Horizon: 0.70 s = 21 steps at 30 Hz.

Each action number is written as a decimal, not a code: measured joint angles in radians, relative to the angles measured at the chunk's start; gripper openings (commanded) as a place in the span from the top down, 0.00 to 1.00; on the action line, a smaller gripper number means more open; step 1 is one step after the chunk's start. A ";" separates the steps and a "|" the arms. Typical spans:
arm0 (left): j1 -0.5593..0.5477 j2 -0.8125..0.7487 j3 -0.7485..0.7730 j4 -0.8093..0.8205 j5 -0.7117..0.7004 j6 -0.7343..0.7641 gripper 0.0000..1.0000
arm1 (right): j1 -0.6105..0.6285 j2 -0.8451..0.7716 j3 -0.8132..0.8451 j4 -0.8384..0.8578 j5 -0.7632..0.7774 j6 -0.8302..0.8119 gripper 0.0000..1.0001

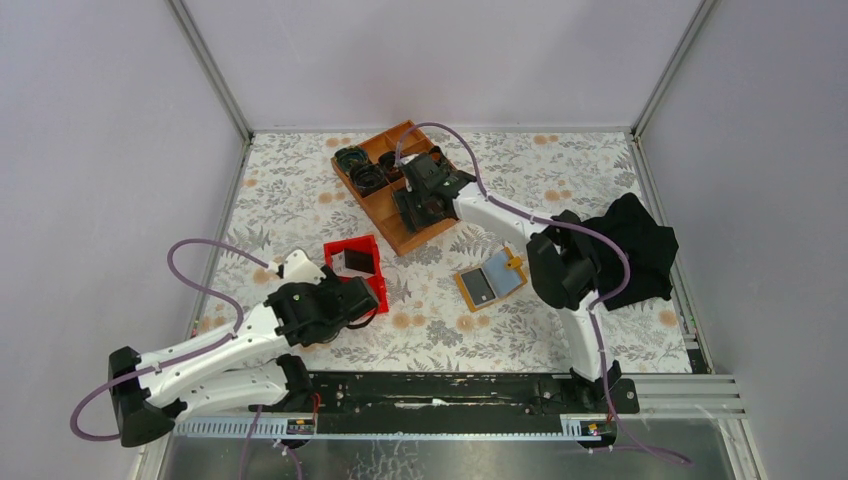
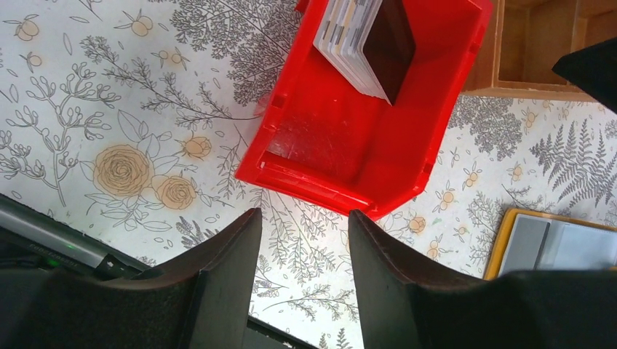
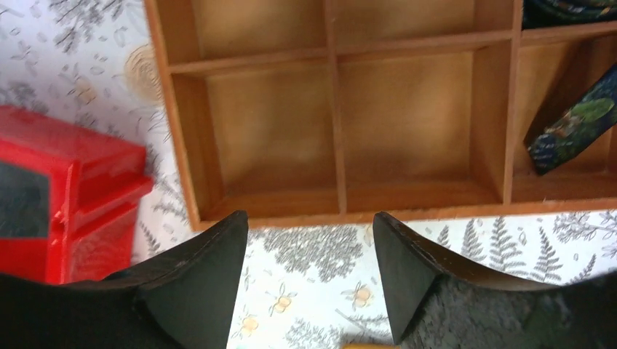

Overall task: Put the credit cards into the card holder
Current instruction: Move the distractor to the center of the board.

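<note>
The credit cards (image 2: 354, 45) stand as a leaning stack inside the red bin (image 2: 342, 145), pale ones with a dark one in front; in the top view they show as a dark patch (image 1: 357, 262). The card holder (image 1: 490, 283) lies open on the table right of the bin, tan with grey panels; its corner shows in the left wrist view (image 2: 553, 243). My left gripper (image 1: 362, 298) is open and empty just before the bin's near edge (image 2: 302, 225). My right gripper (image 1: 413, 210) is open and empty at the near edge of the wooden tray (image 3: 309, 233).
The orange-brown compartment tray (image 1: 400, 215) stands at the back centre, with dark coiled items (image 1: 360, 170) in its far cells and a dark patterned item (image 3: 575, 123) in a right cell. A black cloth (image 1: 640, 245) lies at the right. The red bin also shows in the right wrist view (image 3: 65, 196).
</note>
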 measured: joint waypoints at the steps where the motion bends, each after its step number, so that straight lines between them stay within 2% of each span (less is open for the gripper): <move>1: 0.003 -0.005 -0.003 -0.001 -0.001 -0.002 0.45 | -0.008 0.019 0.018 0.000 0.000 -0.006 0.33; 7: 0.004 -0.021 -0.010 -0.018 -0.011 -0.014 0.45 | -0.046 0.121 0.118 -0.002 -0.003 -0.034 0.40; 10: 0.004 -0.024 -0.010 -0.027 -0.015 -0.019 0.45 | -0.053 0.175 0.166 -0.002 -0.003 -0.045 0.49; 15: 0.005 -0.038 -0.010 -0.038 -0.023 -0.032 0.44 | -0.054 0.254 0.212 -0.012 -0.002 -0.057 0.70; 19: 0.005 -0.057 -0.026 -0.045 -0.030 -0.048 0.44 | -0.051 0.274 0.226 -0.021 0.003 -0.058 0.97; 21: 0.005 -0.069 -0.039 -0.046 -0.030 -0.056 0.44 | -0.051 0.274 0.227 -0.021 0.008 -0.088 1.00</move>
